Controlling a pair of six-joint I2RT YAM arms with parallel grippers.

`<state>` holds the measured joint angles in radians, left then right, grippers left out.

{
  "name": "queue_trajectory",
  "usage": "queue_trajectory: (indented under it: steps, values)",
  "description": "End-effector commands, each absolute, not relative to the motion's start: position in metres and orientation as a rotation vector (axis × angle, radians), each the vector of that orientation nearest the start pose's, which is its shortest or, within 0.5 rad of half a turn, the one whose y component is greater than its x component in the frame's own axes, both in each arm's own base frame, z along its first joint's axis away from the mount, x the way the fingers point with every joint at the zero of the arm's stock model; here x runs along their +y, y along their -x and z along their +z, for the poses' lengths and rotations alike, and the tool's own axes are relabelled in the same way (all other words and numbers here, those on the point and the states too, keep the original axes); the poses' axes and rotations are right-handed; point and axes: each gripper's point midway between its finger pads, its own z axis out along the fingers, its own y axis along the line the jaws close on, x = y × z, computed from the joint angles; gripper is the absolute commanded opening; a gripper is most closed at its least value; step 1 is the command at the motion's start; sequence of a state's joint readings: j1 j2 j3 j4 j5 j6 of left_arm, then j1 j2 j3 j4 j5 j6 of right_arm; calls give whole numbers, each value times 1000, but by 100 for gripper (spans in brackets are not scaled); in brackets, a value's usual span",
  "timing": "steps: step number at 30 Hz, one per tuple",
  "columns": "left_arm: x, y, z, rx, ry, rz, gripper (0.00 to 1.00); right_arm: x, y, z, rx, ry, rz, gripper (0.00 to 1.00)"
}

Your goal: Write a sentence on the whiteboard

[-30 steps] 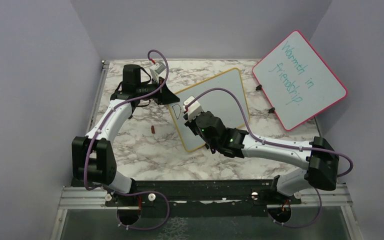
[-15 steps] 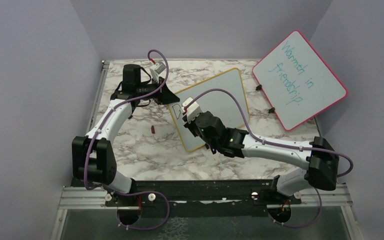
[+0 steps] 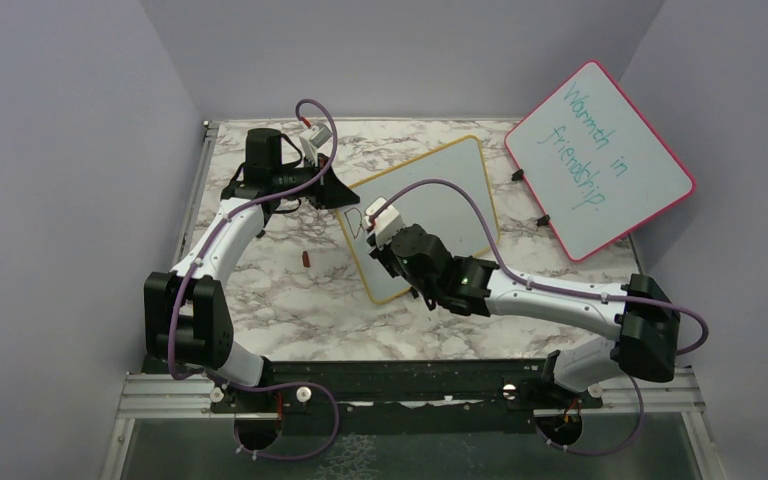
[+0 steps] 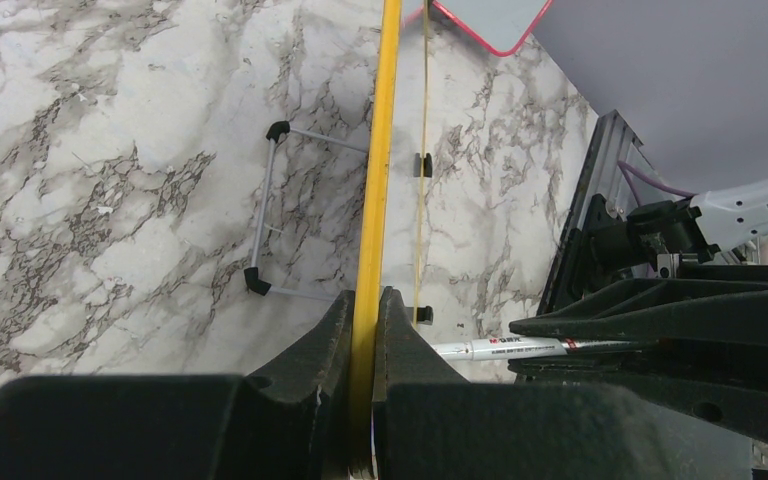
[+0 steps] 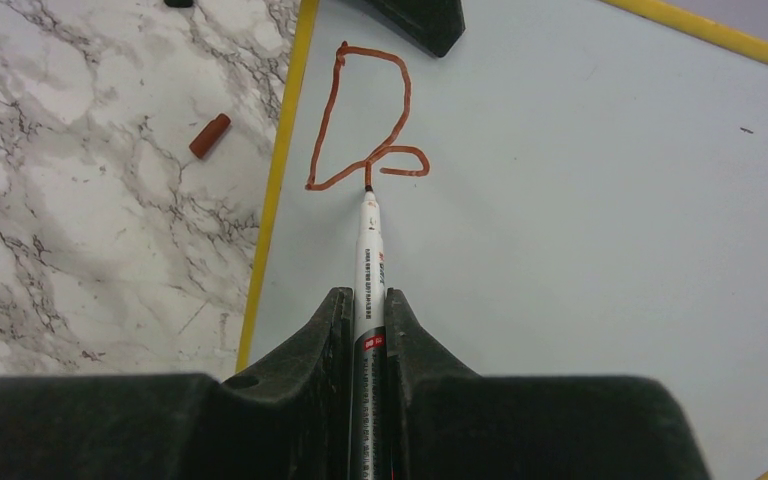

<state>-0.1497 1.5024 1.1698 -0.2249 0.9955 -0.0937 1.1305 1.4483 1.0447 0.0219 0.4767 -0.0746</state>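
Your right tool (image 5: 368, 330) clamps a white marker (image 5: 369, 245), its tip on the whiteboard (image 5: 600, 200), which lies propped on the marble bench (image 3: 290, 290). The sentence (image 5: 365, 120) reads only "D" and a stroke. Your left tool (image 4: 365, 330) pinches the yellow frame edge. The pink-framed board (image 3: 600, 160) reads "Warmth in friendship."

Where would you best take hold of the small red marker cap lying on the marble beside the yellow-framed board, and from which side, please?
Probably across the middle of the marker cap, coming straight down from above. It is a short cylinder lying flat on the table, so the fingers should close across its narrow width, square to its long axis. It lies clear of the whiteboard frame, leaving room on both sides.
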Motion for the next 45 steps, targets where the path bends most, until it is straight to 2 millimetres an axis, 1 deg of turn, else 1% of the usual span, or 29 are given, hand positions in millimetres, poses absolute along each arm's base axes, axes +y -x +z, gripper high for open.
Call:
queue_trajectory:
  steps: [1,8,15,25,27,30,36,41,45]
  values:
    - [-185,-363,184,2087,-595,-1011,0,343,-257,197,1786,839,210,1]
    - [-185,-363,184,2089,-596,-1014,0,336,-261,195,1788,817,167,0]
    - [-185,-363,184,2090,-595,-1014,0,332,-266,201,1773,775,142,0]
    - [-185,-363,184,2090,-595,-1015,0,328,-268,203,1767,755,115,1]
    - [-185,-363,184,2091,-594,-1014,0,331,-270,209,1748,737,136,1]
    - [-185,-363,184,2091,-595,-1014,0,331,-268,213,1736,740,152,0]
    - [-185,-363,185,2091,-595,-1014,0,330,-265,229,1691,734,191,0]
    - [-185,-363,185,2090,-596,-1017,0,323,-273,234,1676,701,155,0]
    - [-185,-363,185,2090,-596,-1016,0,324,-278,239,1657,685,162,0]
